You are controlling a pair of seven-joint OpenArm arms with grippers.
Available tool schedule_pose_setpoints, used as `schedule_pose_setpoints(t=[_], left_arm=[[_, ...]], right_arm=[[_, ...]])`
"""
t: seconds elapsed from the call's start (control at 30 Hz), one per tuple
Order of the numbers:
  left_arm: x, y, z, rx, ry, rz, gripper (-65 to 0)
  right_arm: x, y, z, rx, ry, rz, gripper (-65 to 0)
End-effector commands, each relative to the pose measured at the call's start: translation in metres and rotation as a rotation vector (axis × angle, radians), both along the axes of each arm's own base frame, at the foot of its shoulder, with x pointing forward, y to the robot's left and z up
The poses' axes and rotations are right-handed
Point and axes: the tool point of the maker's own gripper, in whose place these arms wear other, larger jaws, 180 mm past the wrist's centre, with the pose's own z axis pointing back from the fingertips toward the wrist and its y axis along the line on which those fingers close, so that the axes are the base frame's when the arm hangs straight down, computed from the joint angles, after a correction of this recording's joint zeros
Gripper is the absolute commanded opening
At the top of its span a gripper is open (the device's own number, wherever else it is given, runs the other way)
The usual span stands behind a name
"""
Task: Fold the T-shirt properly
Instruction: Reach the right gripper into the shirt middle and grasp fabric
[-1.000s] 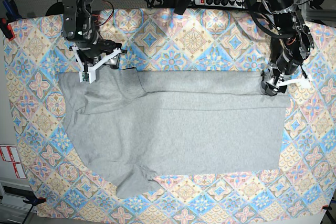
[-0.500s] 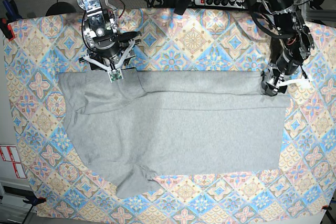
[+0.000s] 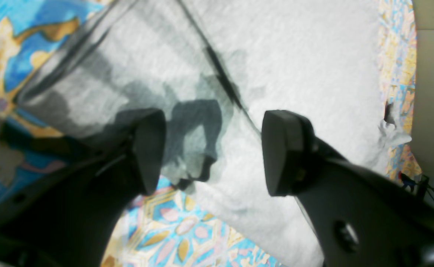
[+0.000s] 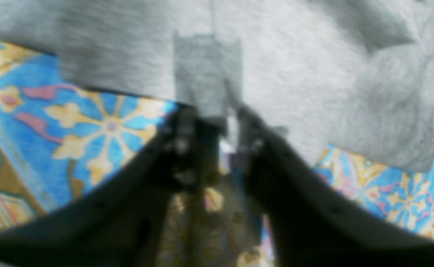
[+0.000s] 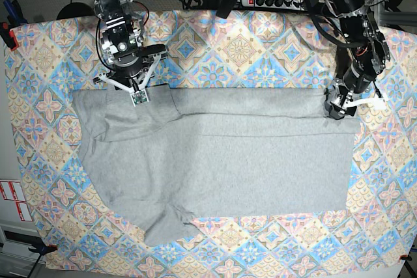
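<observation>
T-shirt [image 5: 215, 161]: soft, limp; take it by its far-edge corners.
Left gripper [image 3: 213, 152]: jaws apart over the cloth.
Right gripper [image 4: 217, 126]: pinching the T-shirt's edge.

The T-shirt [image 5: 221, 161] is plain heather grey; the tablecloth [image 5: 260, 37] shows blue, yellow and pink diamond motifs.

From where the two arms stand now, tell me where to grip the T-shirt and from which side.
Grip the T-shirt along its folded far edge, at both ends, coming from the far side. That doubled edge lies straight and flat. The right pincer already sits on it near the sleeve; the left pincer straddles the other corner, jaws open.
</observation>
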Motion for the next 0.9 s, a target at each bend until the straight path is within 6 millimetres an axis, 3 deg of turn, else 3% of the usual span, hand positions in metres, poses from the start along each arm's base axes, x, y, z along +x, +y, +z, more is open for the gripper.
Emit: schedule_pose_setpoints(t=[0.0, 0.33, 0.67, 0.87], left_arm=[[0.009, 0.006, 0.013, 0.018, -0.042, 0.001, -25.3], [0.009, 0.006, 0.013, 0.018, -0.042, 0.001, -25.3], [0.009, 0.006, 0.013, 0.018, -0.042, 0.001, -25.3], [0.009, 0.006, 0.013, 0.018, -0.042, 0.001, -25.3]], right_arm=[[0.009, -0.001, 0.009, 0.000, -0.038, 0.001, -56.9], [0.028, 0.001, 0.041, 0.006, -0.134, 0.015, -60.5], [0.093, 0.005, 0.081, 0.012, -0.268, 0.018, -60.5], [0.119, 0.035, 0.070, 0.019, -0.241, 0.084, -60.4]])
